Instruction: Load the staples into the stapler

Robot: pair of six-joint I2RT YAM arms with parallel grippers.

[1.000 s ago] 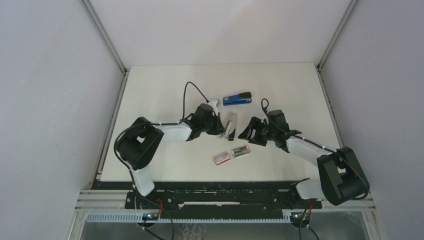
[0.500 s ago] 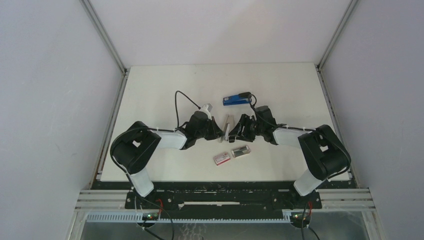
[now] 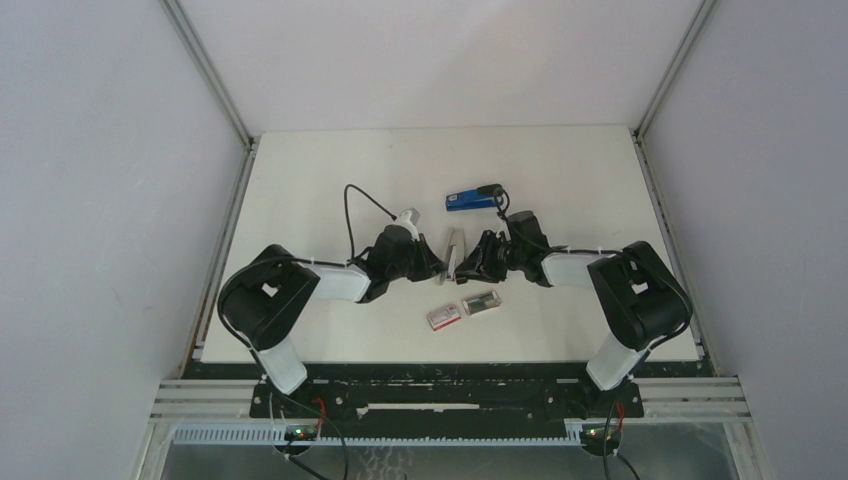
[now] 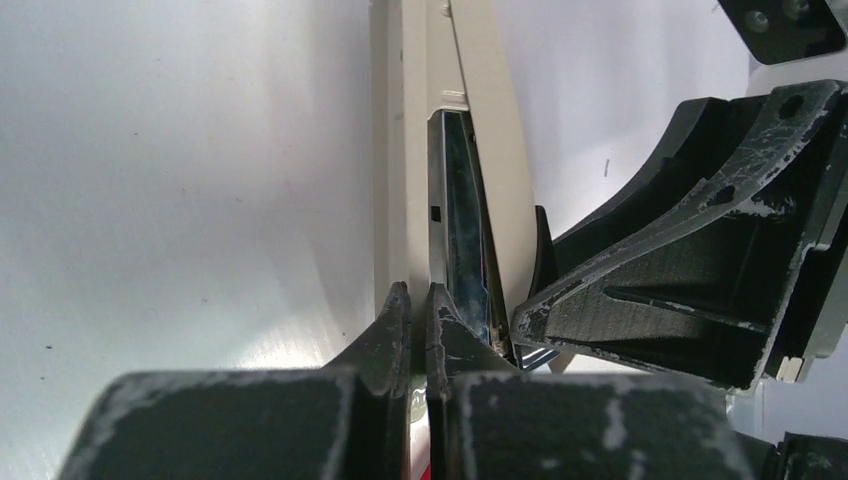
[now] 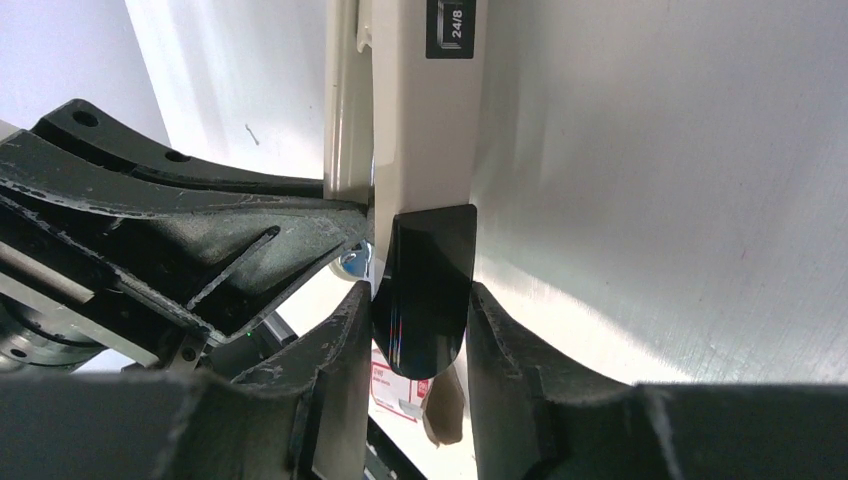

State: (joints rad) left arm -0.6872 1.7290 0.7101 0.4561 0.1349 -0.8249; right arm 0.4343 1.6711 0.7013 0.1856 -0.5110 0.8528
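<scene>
The white surface carries a beige stapler at its middle, a blue stapler toward 1 o'clock, a red-and-white staple box at 6 o'clock, and a grey tray beside the box.

The top external camera sits high above and behind the arm bases at the bottom of its frame, looking down from afar on the whole desk. Each wrist camera sits close behind its own pincer, left and right, facing along the desk. All three views share the cream stapler, and each wrist view catches the opposite pincer at its frame's edge.
</scene>
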